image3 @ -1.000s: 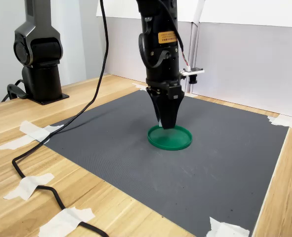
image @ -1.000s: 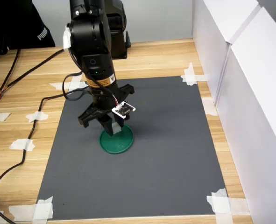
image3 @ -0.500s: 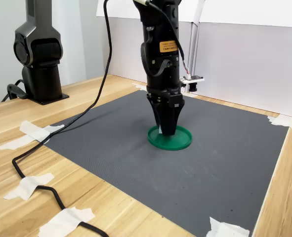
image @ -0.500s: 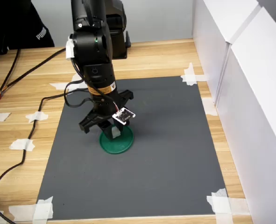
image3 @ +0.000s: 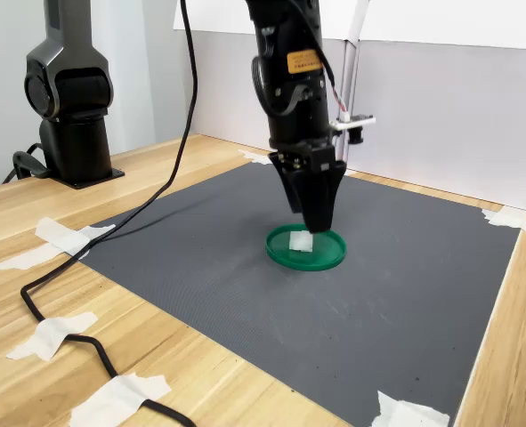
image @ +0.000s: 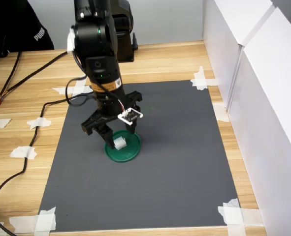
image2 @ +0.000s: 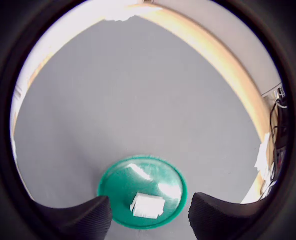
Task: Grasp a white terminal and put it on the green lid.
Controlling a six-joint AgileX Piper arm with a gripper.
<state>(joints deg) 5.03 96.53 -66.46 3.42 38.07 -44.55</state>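
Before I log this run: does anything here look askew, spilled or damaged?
Nothing stands out. The white terminal rests inside the green lid, free of the open end effector above it. The lid lies flat on the dark mat, whose corners are taped down.

Light wooden bench (image: 175, 61) under a dark grey mat (image: 175, 162) taped down at its corners with white tape (image: 234, 212), white panel walls (image: 263, 73) to the tool's side in the first exterior view, and a grey-white wall (image3: 441, 124) behind it in the second exterior view.
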